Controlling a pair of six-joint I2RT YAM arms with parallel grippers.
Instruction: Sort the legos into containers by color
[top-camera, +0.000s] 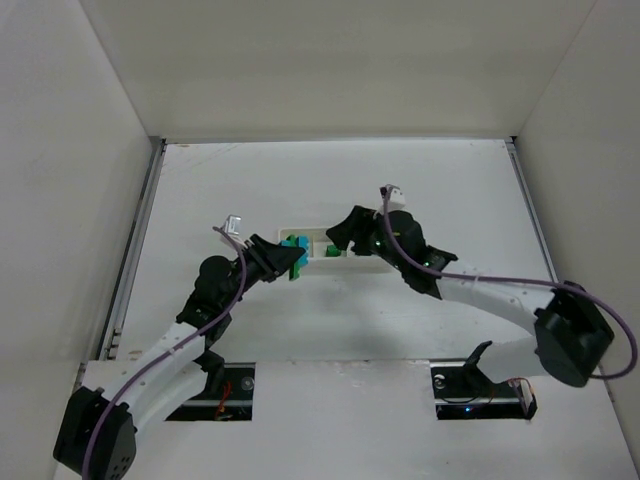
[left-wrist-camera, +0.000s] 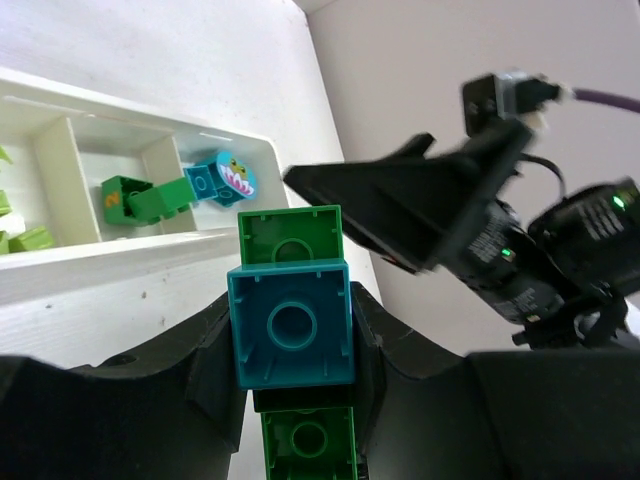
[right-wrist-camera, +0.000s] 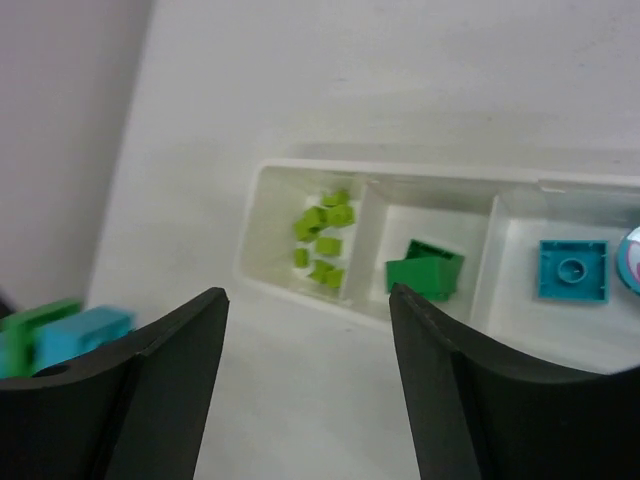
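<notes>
Clamped in the left gripper (left-wrist-camera: 295, 362) is a joined stack of teal and green plastic bricks (left-wrist-camera: 290, 320), beside the white 3-compartment plastic tray (right-wrist-camera: 450, 178). The right gripper (right-wrist-camera: 307, 300), spread and empty, should be closed on the teal brick facing it.

The light is soft and even, and the white table (top-camera: 330, 330) is bright without hard glare. Shadows are weak. In the left wrist view the right arm (left-wrist-camera: 480, 225) is blurred. In the right wrist view the near fingers (right-wrist-camera: 150, 390) and the bricks (right-wrist-camera: 65, 335) are unsharp.
</notes>
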